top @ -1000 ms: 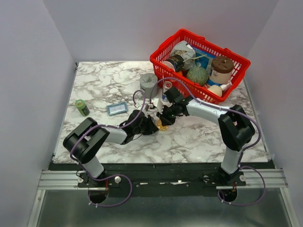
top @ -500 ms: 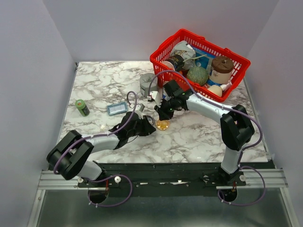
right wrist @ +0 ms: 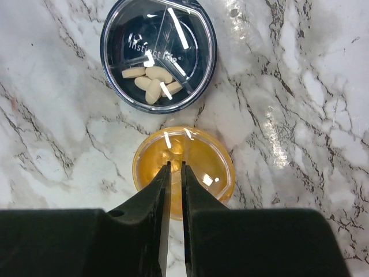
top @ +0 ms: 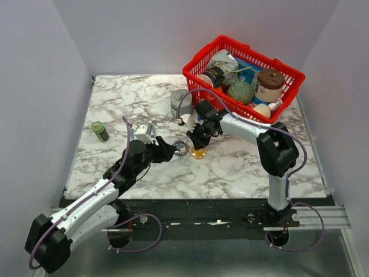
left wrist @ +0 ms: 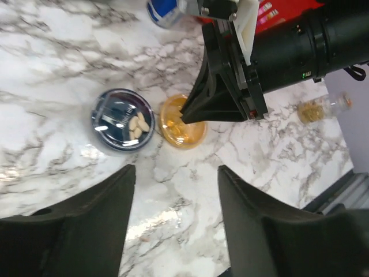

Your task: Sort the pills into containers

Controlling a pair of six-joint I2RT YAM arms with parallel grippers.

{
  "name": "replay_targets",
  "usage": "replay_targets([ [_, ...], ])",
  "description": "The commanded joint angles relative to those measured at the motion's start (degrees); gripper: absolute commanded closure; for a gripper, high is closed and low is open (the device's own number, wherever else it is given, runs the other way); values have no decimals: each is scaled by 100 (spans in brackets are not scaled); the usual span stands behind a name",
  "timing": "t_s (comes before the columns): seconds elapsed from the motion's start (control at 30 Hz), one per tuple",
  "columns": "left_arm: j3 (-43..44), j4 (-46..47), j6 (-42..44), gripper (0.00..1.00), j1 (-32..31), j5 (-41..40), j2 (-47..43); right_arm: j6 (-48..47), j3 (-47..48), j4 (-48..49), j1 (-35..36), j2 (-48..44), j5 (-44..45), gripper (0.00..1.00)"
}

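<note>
The sorting looks partly done: a handful of pale oblong pills [right wrist: 151, 81] lies in one section of the silvery round dish with the dark bluish divided inside [right wrist: 190, 40], just beyond the right gripper [right wrist: 175, 166]. Its fingers are drawn almost together, with only a thin slit between them. Directly beneath their tips sits the translucent orange round dish [right wrist: 202, 167] (its glossy amber glow hides whether anything is in it), beside the dark one on the marbled surface [right wrist: 300, 86]. Whether a pill is pinched cannot be told. The left gripper [left wrist: 176, 168] has spread, empty fingers, with both dishes ahead of them.
</note>
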Motion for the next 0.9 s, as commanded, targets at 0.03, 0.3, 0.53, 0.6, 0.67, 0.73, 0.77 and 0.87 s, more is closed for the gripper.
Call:
replay_targets([
  [0.03,421,-1201,509,26,175,-669,-807,34,260,-402,45,9,8,80],
  [0.3,1239,-2133,1431,4,377,-661,-1326,-616,779,-1175,37,-1411,-495,62],
  [0.53,2467,-2783,2231,1,667,-538,-1300,-863,322,-789,36,-3705,-347,0],
  [0.6,2820,-3064,2406,1,676,-424,-1300,-488,278,-344,10,-4129,-40,0],
  [0.67,3251,-3257,2513,1,667,-223,-1317,423,557,-235,-60,-4447,716,0],
  [0.73,3584,-3407,2662,1,667,-134,-1317,1050,1005,-174,-288,-4544,1121,0],
  [0.77,3656,-3503,2697,1,676,-116,-1326,1436,1103,-139,-402,-4684,1114,0],
  [0.87,3780,-3601,2768,1,676,-151,-1352,1886,1376,-77,-824,-4860,930,0],
])
